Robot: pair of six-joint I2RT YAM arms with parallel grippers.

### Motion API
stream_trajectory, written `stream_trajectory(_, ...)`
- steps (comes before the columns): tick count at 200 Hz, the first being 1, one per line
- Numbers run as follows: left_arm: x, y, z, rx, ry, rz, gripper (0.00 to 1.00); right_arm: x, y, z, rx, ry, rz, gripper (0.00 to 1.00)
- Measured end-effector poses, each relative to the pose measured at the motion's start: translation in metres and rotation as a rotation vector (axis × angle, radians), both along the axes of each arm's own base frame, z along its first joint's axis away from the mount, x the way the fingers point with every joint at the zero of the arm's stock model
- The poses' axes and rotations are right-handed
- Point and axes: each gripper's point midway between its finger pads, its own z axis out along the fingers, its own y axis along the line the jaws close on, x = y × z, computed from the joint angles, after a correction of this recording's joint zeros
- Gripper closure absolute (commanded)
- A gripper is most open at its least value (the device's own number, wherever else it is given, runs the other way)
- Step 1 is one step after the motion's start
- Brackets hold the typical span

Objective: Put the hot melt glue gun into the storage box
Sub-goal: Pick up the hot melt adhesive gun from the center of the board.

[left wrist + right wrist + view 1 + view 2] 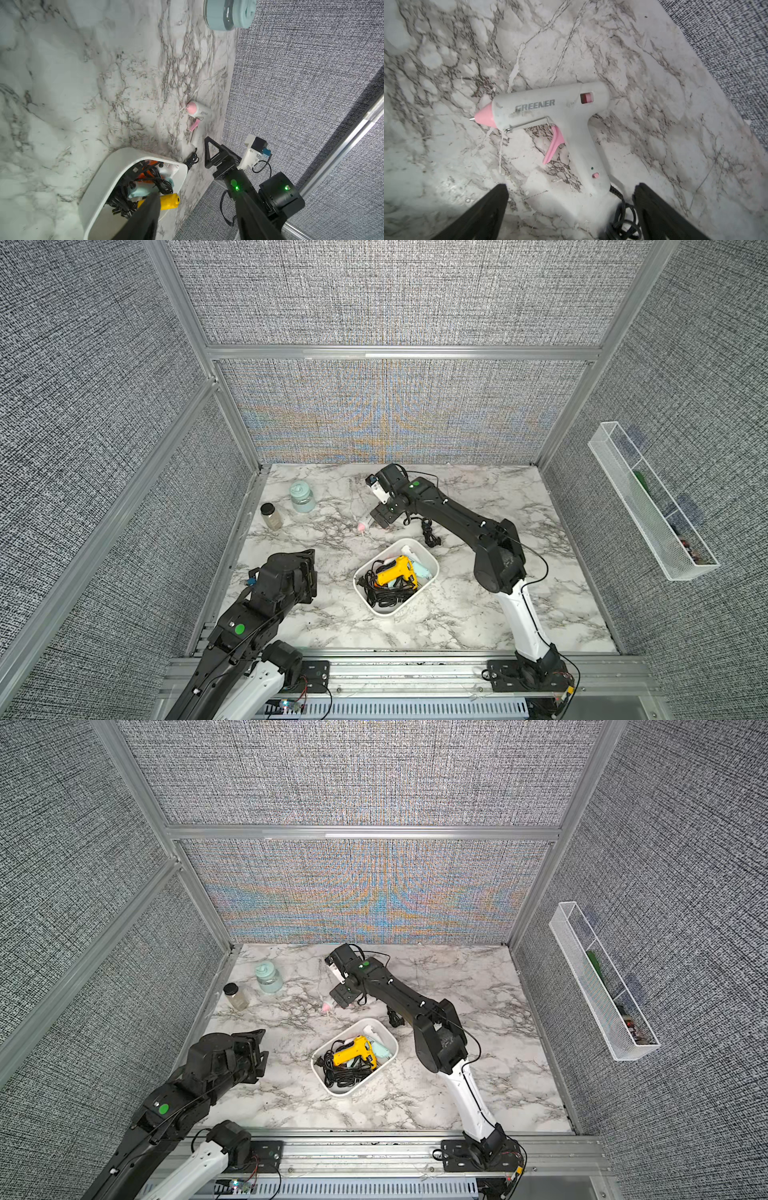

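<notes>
A white hot melt glue gun (550, 104) with a pink nozzle and trigger lies flat on the marble table, its black cord (623, 220) coiled at the handle's end. My right gripper (572, 187) hangs open just above it, one finger on each side of the handle's base, touching nothing. The same gun (362, 526) sits behind the storage box (409, 598), a white tub that holds a yellow glue gun (395, 574), a pale blue one and black cords. My left gripper (264, 1052) is open and empty, left of the box.
A teal-lidded jar (302, 497) and a small dark-capped jar (270, 516) stand at the back left. A coiled black cord (430, 531) lies behind the box under the right arm. A white wire-mesh tray (652, 506) hangs on the right wall.
</notes>
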Motion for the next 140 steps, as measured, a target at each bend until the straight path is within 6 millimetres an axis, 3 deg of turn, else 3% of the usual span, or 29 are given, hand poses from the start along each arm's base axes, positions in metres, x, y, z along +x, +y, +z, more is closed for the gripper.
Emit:
stream_trajectory(59, -0.002, -0.007, -0.021, 0.02, 0.066, -0.049, 0.31, 0.017, -0.013, -0.038, -0.083, 0.016, 0.104, 0.02)
stream_trajectory(119, 0.002, -0.016, -0.029, 0.007, 0.083, -0.085, 0.34, 0.031, -0.036, -0.072, -0.099, 0.082, 0.137, 0.13)
stream_trajectory(140, 0.003, -0.017, -0.031, 0.007, 0.093, -0.089, 0.35, 0.032, -0.035, -0.082, -0.086, 0.104, 0.143, 0.16)
